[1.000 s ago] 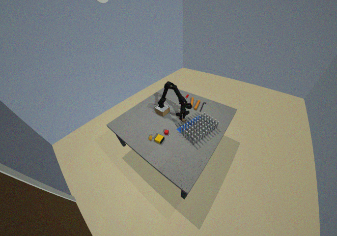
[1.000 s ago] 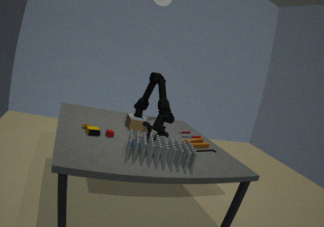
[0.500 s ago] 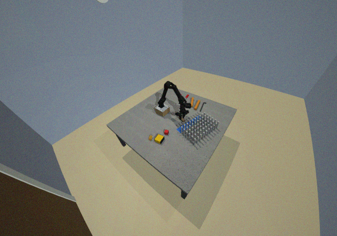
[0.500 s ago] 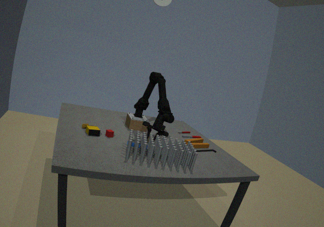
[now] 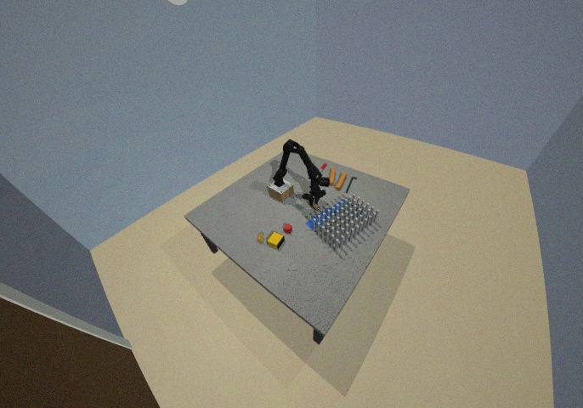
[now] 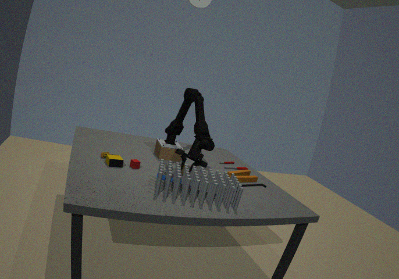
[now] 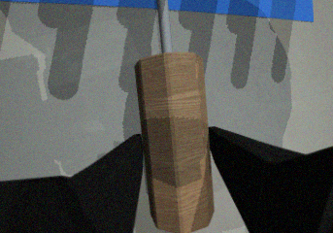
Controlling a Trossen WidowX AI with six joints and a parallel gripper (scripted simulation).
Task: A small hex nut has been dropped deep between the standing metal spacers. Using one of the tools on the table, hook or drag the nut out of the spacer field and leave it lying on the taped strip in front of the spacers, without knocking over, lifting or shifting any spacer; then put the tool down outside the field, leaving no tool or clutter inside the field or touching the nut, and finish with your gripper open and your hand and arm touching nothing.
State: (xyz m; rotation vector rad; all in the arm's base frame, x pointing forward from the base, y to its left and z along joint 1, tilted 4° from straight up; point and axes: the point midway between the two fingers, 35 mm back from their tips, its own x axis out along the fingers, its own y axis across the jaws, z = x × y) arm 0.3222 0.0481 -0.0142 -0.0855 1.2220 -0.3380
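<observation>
My gripper (image 5: 314,204) (image 7: 175,137) is shut on a tool's wooden handle (image 7: 174,102). The tool's thin grey shaft (image 7: 164,31) runs forward over the blue taped strip (image 5: 308,224) (image 7: 290,10) and out of the top of the wrist view; its far end is hidden. The handle is in front of the strip, on the arm's side. The grey metal spacers (image 6: 156,189) stand upright in rows beyond and partly over the strip's far side in the top and exterior views. I cannot make out the hex nut in any view.
A black bent rod (image 6: 252,185), two orange blocks (image 5: 341,181) (image 5: 332,176) and red-handled tools (image 6: 242,168) (image 6: 228,163) lie to one side of the field. A red cube (image 5: 287,228), a yellow-and-black block (image 5: 275,239) and a small yellow-orange object (image 5: 260,237) are on the other side.
</observation>
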